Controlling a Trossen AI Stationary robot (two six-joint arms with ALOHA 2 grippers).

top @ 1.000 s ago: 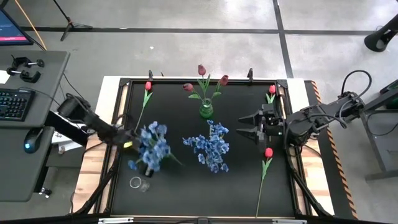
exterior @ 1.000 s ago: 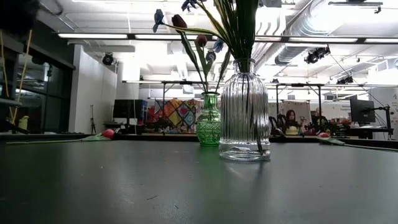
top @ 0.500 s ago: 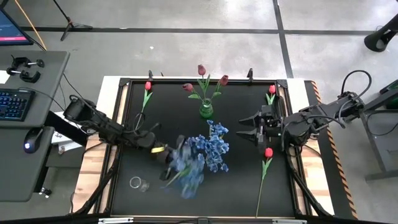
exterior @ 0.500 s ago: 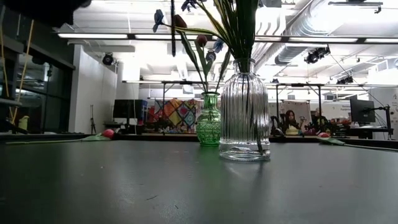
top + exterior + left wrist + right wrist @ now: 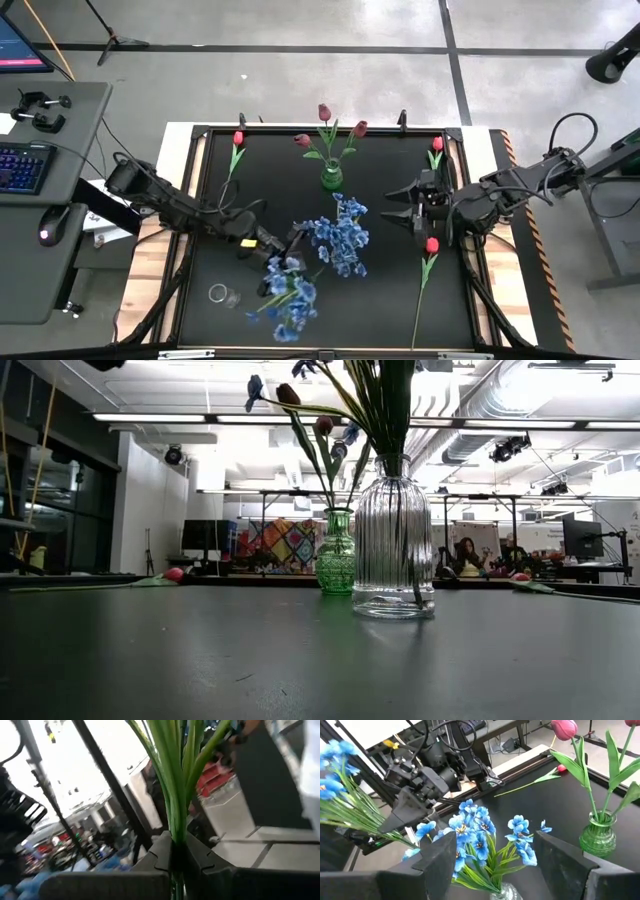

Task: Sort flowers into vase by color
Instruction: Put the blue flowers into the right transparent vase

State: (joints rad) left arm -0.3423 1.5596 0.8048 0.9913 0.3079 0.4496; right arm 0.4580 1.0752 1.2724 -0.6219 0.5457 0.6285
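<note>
My left gripper (image 5: 272, 248) is shut on a bunch of blue flowers (image 5: 288, 298) held over the table's near middle, just left of a clear ribbed vase (image 5: 393, 540) that holds another blue bunch (image 5: 340, 235). A green vase (image 5: 332, 177) behind it holds dark pink-maroon tulips (image 5: 324, 112). Red tulips lie flat on the table at the far left (image 5: 237, 146), the far right (image 5: 435, 150) and the right (image 5: 428, 262). My right gripper (image 5: 395, 203) is open and empty, right of the clear vase, pointing at it. My left gripper pinches the bunch's bundled green stems (image 5: 177, 827) between its two fingers, which lie across the stems. The right wrist view shows the stems (image 5: 367, 822) running out of the gripper to the blossoms (image 5: 332, 762). The bunch is lifted clear of the table, blossoms toward the near edge.
A small clear glass object (image 5: 220, 294) lies near the table's near left corner. The black table top is framed by a raised dark rim (image 5: 195, 200). Desks with a keyboard and mouse stand left of the table.
My left gripper has carried the blue bunch from the table's left toward the right, close to the clear vase. The bunch has swung round, so its blossoms now point toward the near edge. My right gripper has kept still.
</note>
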